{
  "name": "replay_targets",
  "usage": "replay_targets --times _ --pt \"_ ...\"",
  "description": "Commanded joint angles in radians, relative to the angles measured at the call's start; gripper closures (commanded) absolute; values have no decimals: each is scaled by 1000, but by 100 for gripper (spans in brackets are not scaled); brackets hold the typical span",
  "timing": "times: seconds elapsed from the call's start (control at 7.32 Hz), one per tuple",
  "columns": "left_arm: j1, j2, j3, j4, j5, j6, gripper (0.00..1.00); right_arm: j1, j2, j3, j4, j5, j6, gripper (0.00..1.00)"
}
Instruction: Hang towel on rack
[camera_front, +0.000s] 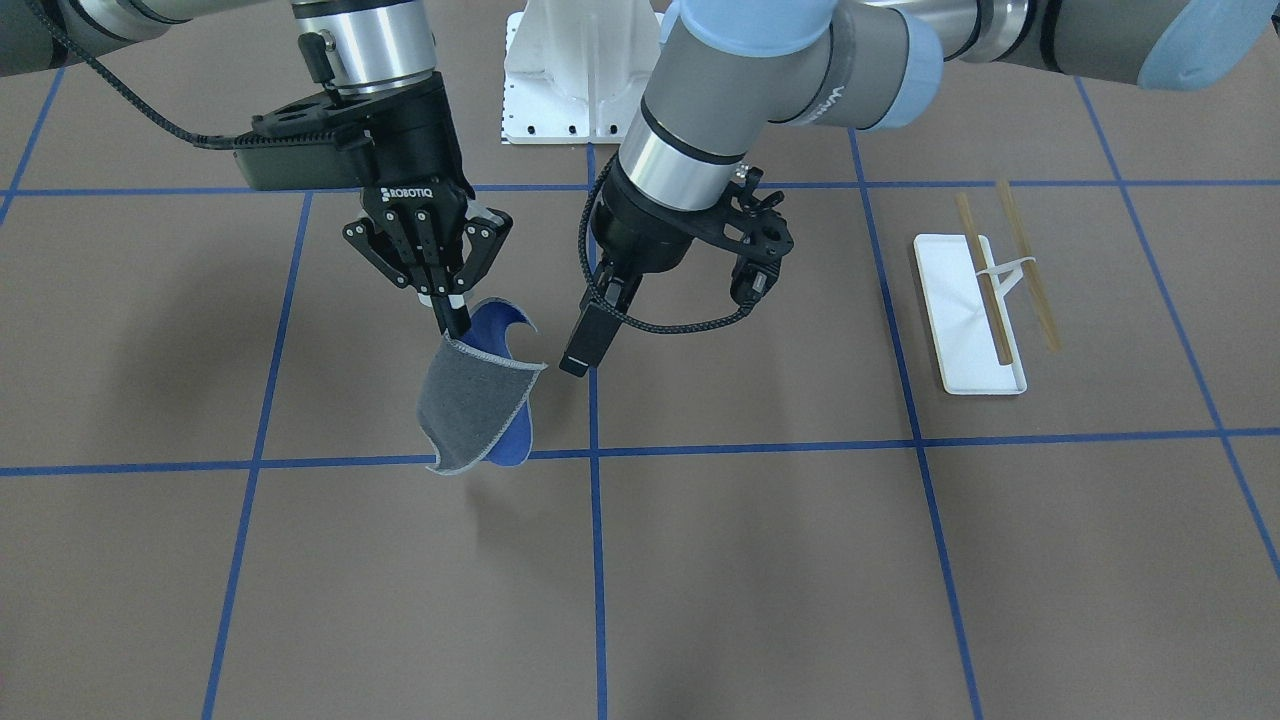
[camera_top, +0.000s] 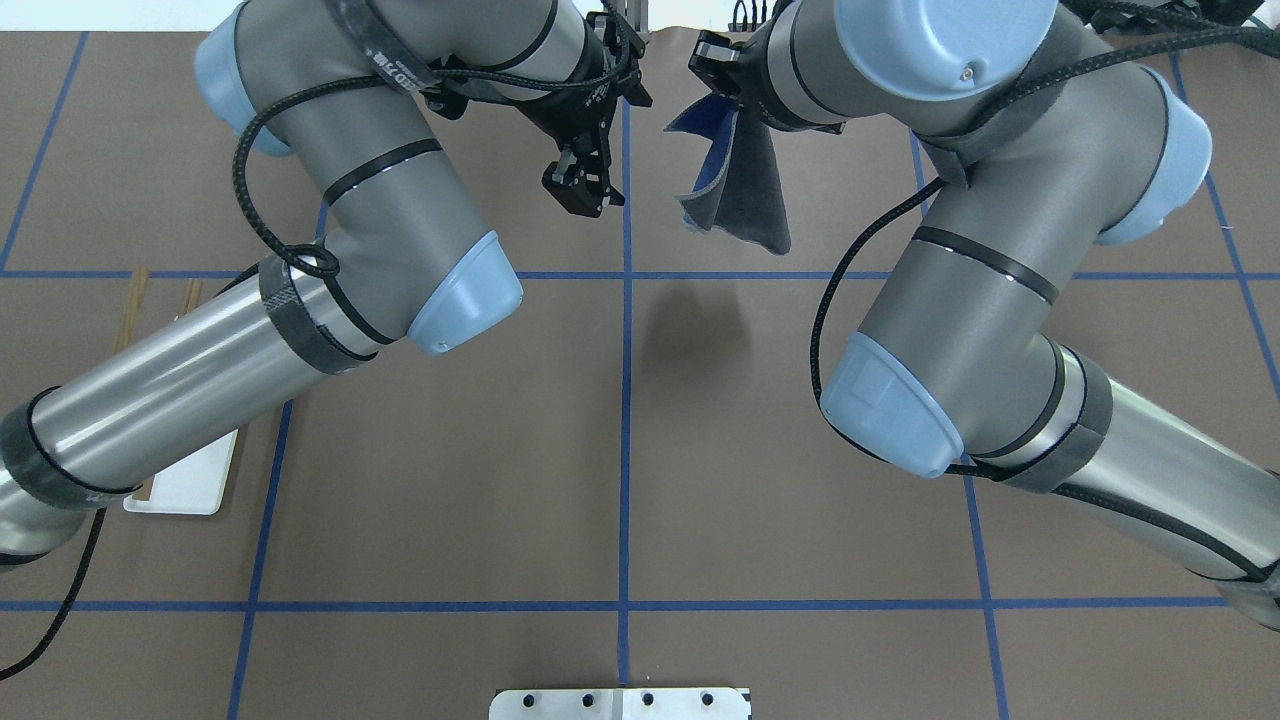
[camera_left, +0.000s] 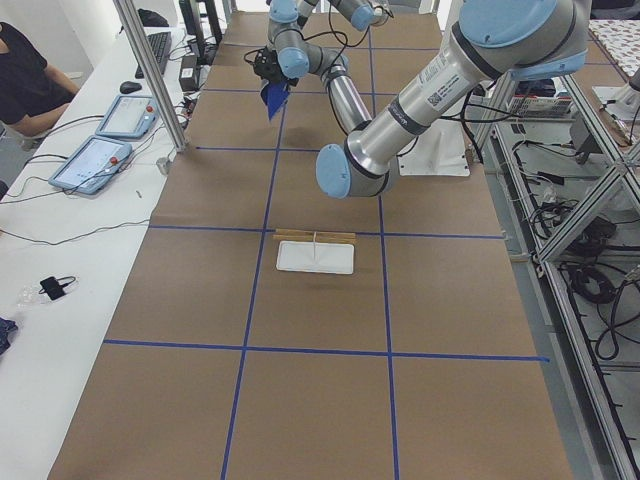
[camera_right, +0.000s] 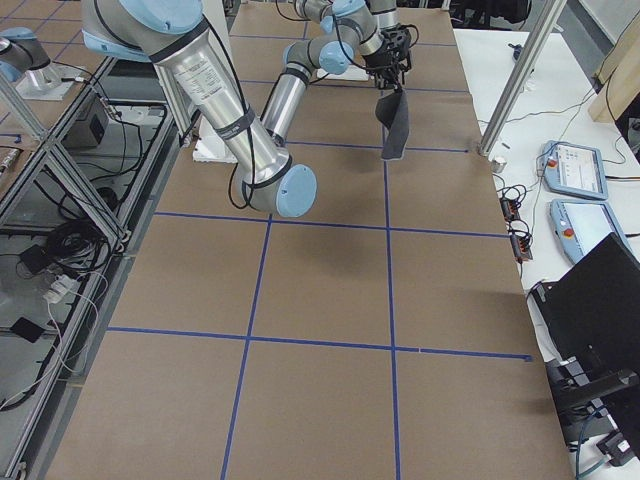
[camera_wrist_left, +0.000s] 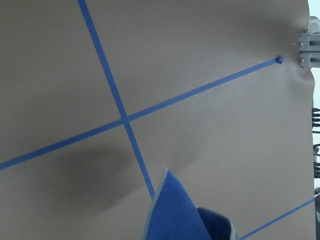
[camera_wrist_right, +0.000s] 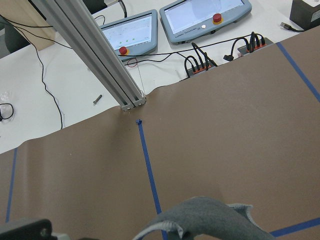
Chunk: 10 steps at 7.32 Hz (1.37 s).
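Observation:
The towel (camera_front: 480, 400), grey outside and blue inside, hangs from my right gripper (camera_front: 450, 320), which is shut on its top corner above the table. It also shows in the overhead view (camera_top: 745, 190), the left wrist view (camera_wrist_left: 180, 215) and the right wrist view (camera_wrist_right: 205, 217). My left gripper (camera_front: 580, 355) hovers close beside the towel without touching it; it is seen edge-on, so I cannot tell whether it is open or shut. The rack (camera_front: 965, 320) stands far off on my left side, its wooden rods (camera_front: 1020, 260) bare. My left arm partly hides it in the overhead view (camera_top: 190, 480).
The large white bolted pedestal (camera_front: 575, 70) stands at the robot's base. Blue tape lines cross the brown table (camera_front: 760, 560). An aluminium post (camera_wrist_right: 95, 55) and control pendants (camera_wrist_right: 205, 17) stand beyond the table's far edge.

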Motion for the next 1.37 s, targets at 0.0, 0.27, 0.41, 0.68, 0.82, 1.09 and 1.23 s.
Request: replay_targets --times 0.0,0.27,0.41,0.68,0.82,1.09,1.23 --pt "6 -45 43 7 3 -85 2 -5 -2 12 -2 -7 0 100" --pt "6 -44 55 6 1 -111 2 -5 -1 36 5 -11 0 100" --pt "6 -44 55 6 1 -117 2 -5 -2 52 8 -11 0 100" --pt "6 -38 46 6 -7 -116 2 -17 -34 67 70 -11 -6 100" --pt "6 -36 39 7 -8 -117 2 -18 -91 64 172 -13 -2 100" --pt "6 -41 33 6 -8 -137 2 -20 -101 64 213 -13 11 100" --pt "6 -44 31 6 -10 -157 2 -20 -98 62 233 -18 47 100"
